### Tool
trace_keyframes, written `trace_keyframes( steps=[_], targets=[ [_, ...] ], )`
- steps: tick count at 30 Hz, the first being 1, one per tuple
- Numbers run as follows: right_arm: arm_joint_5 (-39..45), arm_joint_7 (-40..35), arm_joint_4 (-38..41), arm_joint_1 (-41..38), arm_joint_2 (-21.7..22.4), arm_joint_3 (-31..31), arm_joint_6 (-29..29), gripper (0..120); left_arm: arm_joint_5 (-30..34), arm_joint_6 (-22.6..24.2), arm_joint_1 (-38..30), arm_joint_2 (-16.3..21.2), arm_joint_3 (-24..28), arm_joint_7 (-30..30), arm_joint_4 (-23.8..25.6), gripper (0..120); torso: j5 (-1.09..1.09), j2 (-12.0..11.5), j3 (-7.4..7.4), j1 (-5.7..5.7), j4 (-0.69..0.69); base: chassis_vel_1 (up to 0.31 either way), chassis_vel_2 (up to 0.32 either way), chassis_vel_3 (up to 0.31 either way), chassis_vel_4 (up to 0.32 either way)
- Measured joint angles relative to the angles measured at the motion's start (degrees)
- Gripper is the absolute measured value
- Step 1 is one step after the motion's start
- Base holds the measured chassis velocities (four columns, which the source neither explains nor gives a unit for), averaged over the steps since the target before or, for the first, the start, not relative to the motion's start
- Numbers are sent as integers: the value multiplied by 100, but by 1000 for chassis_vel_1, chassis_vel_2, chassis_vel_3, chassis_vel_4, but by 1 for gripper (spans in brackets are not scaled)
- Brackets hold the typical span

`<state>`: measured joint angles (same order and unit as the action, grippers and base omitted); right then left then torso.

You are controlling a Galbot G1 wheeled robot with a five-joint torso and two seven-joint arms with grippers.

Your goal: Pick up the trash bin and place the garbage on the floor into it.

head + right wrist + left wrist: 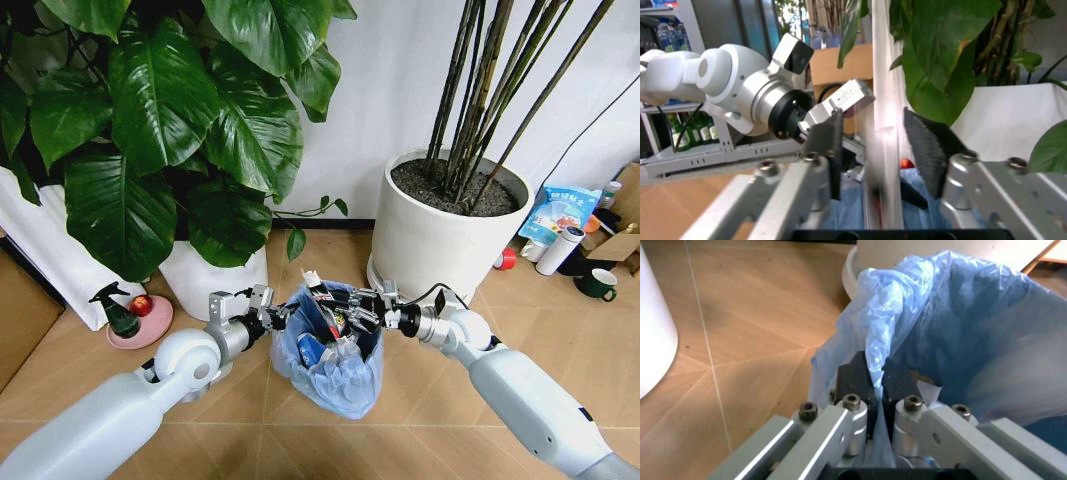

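Note:
The trash bin (335, 365), wrapped in a crinkly light-blue bag, sits low at the centre of the head view above the chevron floor (250, 410). My left gripper (278, 312) is shut on its near-left rim; the left wrist view shows the black pads (855, 375) pinching a fold of the blue bag (960, 325). Over the bin's mouth, my right gripper (352, 312) is open. A blurred white tube-like piece of garbage (883, 150) stands between its spread fingers (830, 145), touching neither. Several dark, red and blue-white pieces (325, 335) lie inside the bin.
A large white plant pot (450, 240) stands just behind the bin on the right, and another white pot (205, 280) on the left under broad leaves. A green spray bottle on a pink dish (128, 318) sits far left. Cups and bottles (560, 250) crowd the right wall.

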<state>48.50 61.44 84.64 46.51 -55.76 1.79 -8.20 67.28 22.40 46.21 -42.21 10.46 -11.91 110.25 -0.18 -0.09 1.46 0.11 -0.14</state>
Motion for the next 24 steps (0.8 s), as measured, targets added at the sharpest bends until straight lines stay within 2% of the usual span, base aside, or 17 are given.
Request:
trace_keyframes(
  steps=[4, 5, 8, 9, 12, 13, 16, 17, 20, 21, 24],
  targets=[
    [-7, 0, -15, -5, 19, 12, 6, 55, 0, 7, 45, 16, -30, -29, 22, 0, 1, 0, 0, 0, 0, 0, 0, 0, 0],
    [-7, 0, -15, -5, 19, 12, 6, 55, 0, 7, 45, 16, -30, -29, 22, 0, 1, 0, 0, 0, 0, 0, 0, 0, 0],
    [-8, -1, -21, -20, 21, 13, 7, 70, 1, 11, 74, 15, -63, -48, 23, 0, 0, 0, 0, 0, 1, 0, 0, 0, 0],
    [-8, -1, -21, -20, 21, 13, 7, 70, 1, 11, 74, 15, -63, -48, 23, 0, 0, 0, 0, 0, 1, 0, 0, 0, 0],
    [16, -122, 61, 37, 97, 83, 9, 84, -4, 32, 139, 52, -139, -94, 22, 0, 0, 0, 0, 0, 1, 0, 0, 0, 0],
    [16, -122, 61, 37, 97, 83, 9, 84, -4, 32, 139, 52, -139, -94, 22, 0, 0, 0, 0, 0, 1, 0, 0, 0, 0],
    [117, -624, 286, 348, 350, 310, -1, 97, -55, 36, 262, 87, -283, -103, 10, 0, 0, 0, 0, 0, 1, 0, 0, 0, 0],
    [117, -624, 286, 348, 350, 310, -1, 97, -55, 36, 262, 87, -283, -103, 10, 0, 0, 0, 0, 0, 1, 0, 0, 0, 0],
    [394, -1165, 651, 780, 792, 599, -33, 100, -116, 38, 448, 119, -558, -104, 67, 0, 1, 0, -1, -1, 1, 0, 0, 0, 0],
    [394, -1165, 651, 780, 792, 599, -33, 100, -116, 38, 448, 119, -558, -104, 67, 0, 1, 0, -1, -1, 1, 0, 0, 0, 0],
    [506, -1659, 1006, 1287, 1196, 965, -55, 100, -132, 38, 477, 149, -651, -106, 99, 0, 2, 1, -1, -1, 1, 0, 0, 0, 0]
  ],
)
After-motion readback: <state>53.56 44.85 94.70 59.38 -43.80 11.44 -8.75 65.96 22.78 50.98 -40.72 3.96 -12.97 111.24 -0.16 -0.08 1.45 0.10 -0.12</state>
